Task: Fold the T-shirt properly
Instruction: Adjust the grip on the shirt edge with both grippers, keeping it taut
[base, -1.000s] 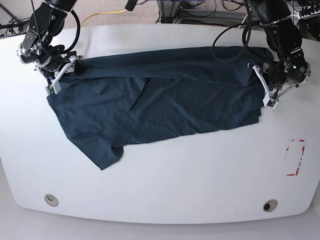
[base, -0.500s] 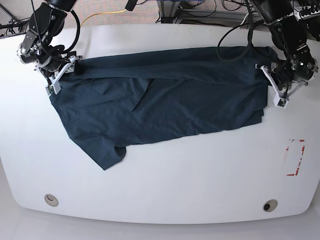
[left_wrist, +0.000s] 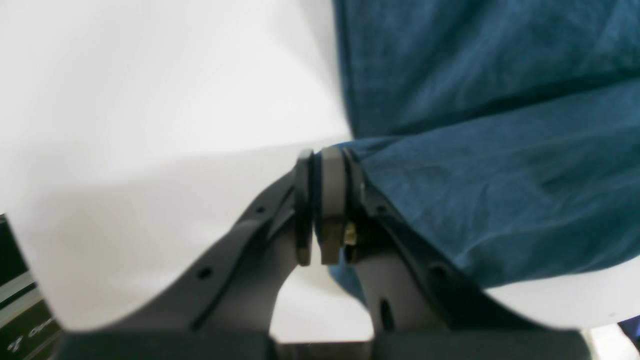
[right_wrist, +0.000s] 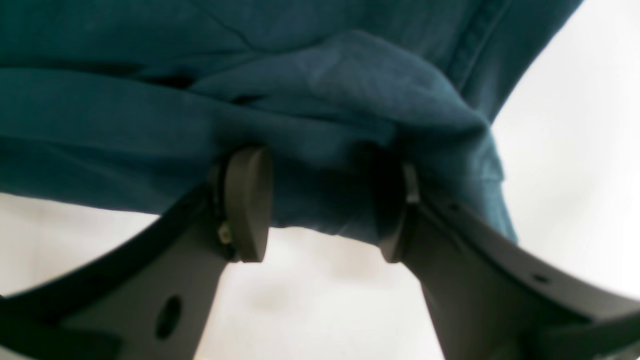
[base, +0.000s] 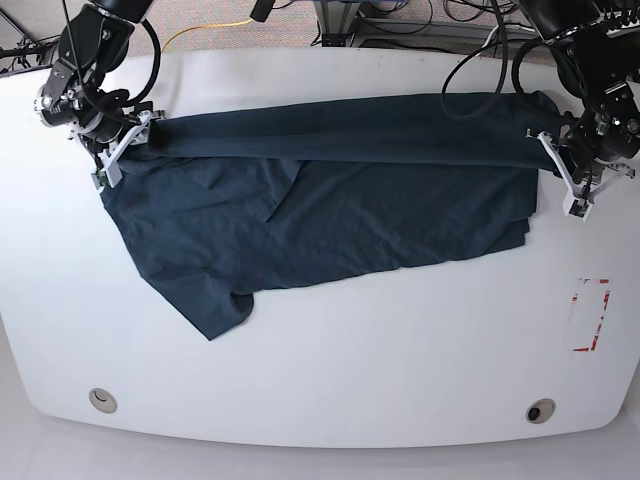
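One T-shirt (base: 330, 200), one hand (base: 565, 175) (base: 120, 150) gripping.

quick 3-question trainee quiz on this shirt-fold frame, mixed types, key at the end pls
1. True or false: the left gripper stands wide open beside the T-shirt.
2. In the right wrist view, what sits between the fingers of the right gripper?
3. In the base view, the sleeve hanging toward the table's near edge is at: A) image left, B) image right, C) centre.

Key:
1. False: its jaws are pressed together at the cloth's edge.
2. A bunched fold of the T-shirt.
3. A
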